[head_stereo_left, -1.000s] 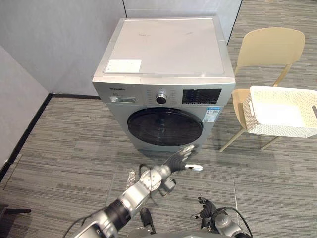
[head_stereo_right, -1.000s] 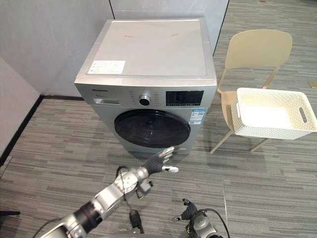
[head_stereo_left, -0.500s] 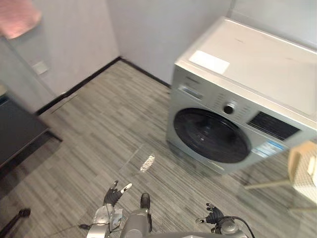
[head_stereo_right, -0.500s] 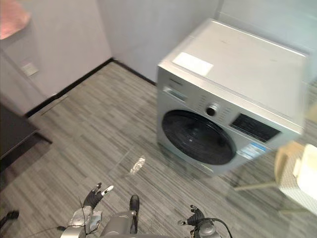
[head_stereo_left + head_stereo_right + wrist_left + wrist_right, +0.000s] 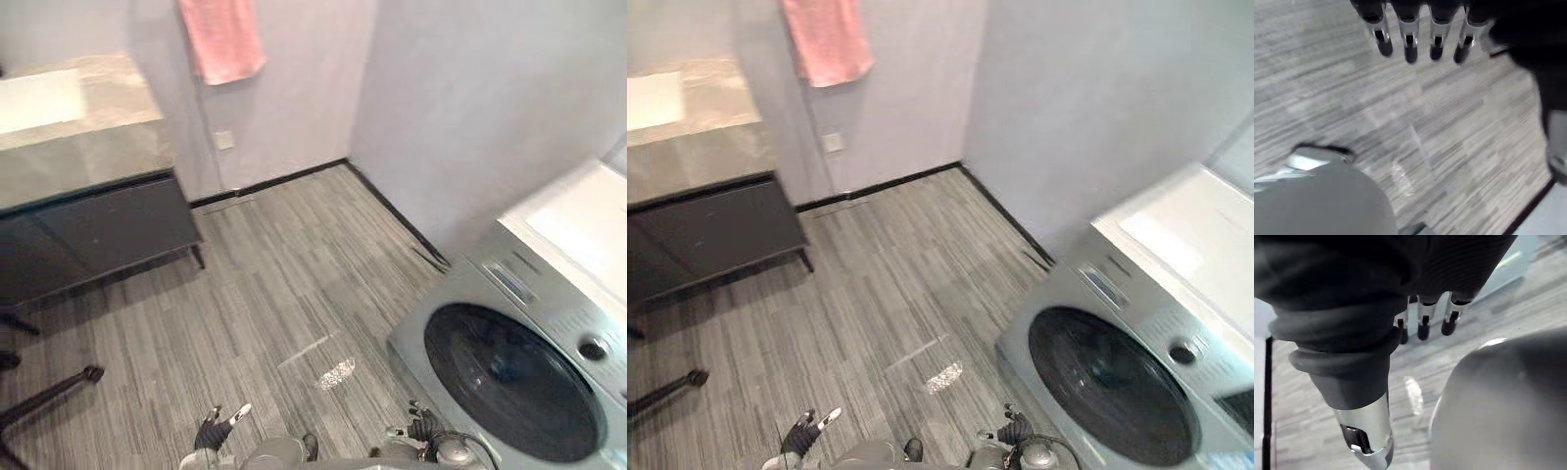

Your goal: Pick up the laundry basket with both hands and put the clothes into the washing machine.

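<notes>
a: where is the washing machine (image 5: pixel 549 323)?
b: it is on the right, near the robot, by the grey wall. its round dark door (image 5: pixel 509 382) is shut.
a: and the left hand (image 5: pixel 216 431)?
b: it is low down and near, over the stripy floor (image 5: pixel 294 284). its fingers (image 5: pixel 1408 41) are straight and it holds nothing.
a: and the right hand (image 5: pixel 423 431)?
b: low down too, near the front of the washing machine. its fingers (image 5: pixel 1422 323) hang loose with nothing in them.
a: what else is there?
b: a pink towel (image 5: pixel 222 37) hangs on the far wall. a dark cabinet (image 5: pixel 98 230) with a pale top stands on the far left.
</notes>
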